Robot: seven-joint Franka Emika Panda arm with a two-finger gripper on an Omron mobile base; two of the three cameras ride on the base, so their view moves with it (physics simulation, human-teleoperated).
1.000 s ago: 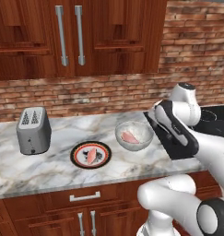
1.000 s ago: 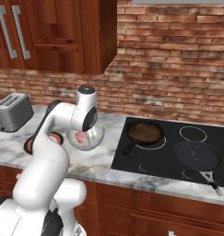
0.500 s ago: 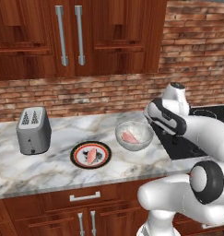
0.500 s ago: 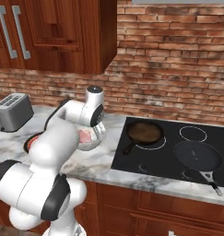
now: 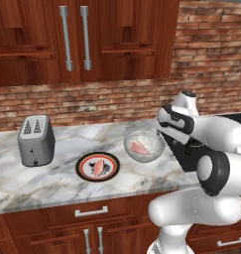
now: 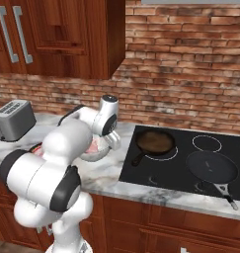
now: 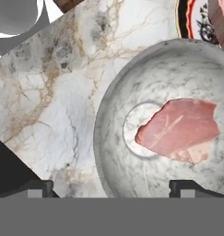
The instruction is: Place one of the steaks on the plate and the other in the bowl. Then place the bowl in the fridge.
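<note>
Pincer: the pincer [image 7: 111, 188] hangs just above the right side of the bowl, fingers [image 7: 38, 188] spread wide apart with nothing between them.
Bowl: the speckled whitish bowl [image 7: 132, 83] stands upright on the marble surface [image 7: 53, 106], between the plate and the cooktop.
Steak in bowl: one pink steak [image 7: 180, 128] lies flat on the bowl's bottom, partly covering the round base ring.
Plate: the dragon-patterned plate [image 5: 97, 166] sits on the surface just left of the bowl, close but apart.
Steak on plate: the second steak [image 5: 95, 167] lies on the plate's middle.
Toaster: a grey toaster [image 5: 36, 140] stands further left, well apart from the plate.
Cooktop: a black cooktop [image 6: 185, 160] carries two frying pans [image 6: 153, 143].
Beyond: brick wall [image 5: 92, 101] and wooden cabinets [image 5: 77, 39].
</note>
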